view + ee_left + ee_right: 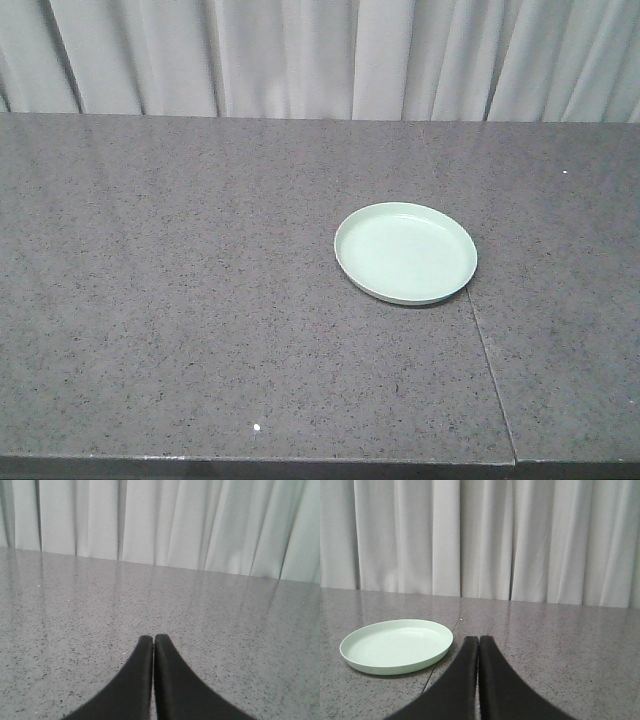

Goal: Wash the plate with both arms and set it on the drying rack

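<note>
The pale mint-green plate [405,252] lies flat and empty on the grey speckled counter, right of the middle. It also shows in the right wrist view [397,645], ahead and to the left of my right gripper [478,639], which is shut, empty and apart from the plate. My left gripper [153,638] is shut and empty over bare counter, with no plate in its view. Neither arm shows in the front view. The drying rack is out of view.
A thin seam [487,355] runs across the counter [180,300] from the plate's right side to the front edge. White curtains [320,55] hang behind the counter's far edge.
</note>
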{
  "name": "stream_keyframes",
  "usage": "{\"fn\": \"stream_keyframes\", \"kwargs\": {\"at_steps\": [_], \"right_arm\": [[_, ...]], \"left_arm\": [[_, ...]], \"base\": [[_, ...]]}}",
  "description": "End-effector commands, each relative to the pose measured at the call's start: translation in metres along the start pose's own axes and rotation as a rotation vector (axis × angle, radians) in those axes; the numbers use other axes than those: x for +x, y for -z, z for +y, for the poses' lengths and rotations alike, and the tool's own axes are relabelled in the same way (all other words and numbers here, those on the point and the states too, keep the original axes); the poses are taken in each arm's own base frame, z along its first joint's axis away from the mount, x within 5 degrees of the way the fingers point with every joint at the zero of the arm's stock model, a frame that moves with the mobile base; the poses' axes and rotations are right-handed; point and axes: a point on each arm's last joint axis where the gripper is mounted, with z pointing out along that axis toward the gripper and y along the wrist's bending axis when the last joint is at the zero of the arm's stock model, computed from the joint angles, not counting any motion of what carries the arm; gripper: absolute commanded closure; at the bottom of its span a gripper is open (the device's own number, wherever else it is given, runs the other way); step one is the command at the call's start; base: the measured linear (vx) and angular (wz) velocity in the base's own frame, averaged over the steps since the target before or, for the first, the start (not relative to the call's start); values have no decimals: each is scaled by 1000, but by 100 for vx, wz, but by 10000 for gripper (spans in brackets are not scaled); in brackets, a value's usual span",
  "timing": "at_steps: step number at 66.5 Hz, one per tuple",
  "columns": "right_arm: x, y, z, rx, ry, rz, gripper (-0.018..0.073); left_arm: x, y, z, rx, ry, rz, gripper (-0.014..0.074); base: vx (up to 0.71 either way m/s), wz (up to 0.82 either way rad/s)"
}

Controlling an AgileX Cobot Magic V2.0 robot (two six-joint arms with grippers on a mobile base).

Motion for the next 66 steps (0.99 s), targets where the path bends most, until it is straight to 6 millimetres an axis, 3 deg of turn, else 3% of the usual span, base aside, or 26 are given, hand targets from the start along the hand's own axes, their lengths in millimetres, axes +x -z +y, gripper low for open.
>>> {"fn": "stream_keyframes", "kwargs": {"at_steps": [1,60,66], "right_arm": [[-1,1,-1,13,15,-70,564],[-1,1,-1,13,12,-70,564],[-2,1,-2,18,-110,-76,564]], "left_arm": [[-2,1,-1,18,10,-72,602],[-2,1,-1,18,10,-72,602],[-2,1,-1,18,10,-72,602]], "base": [[0,0],[0,0],[0,0]]}}
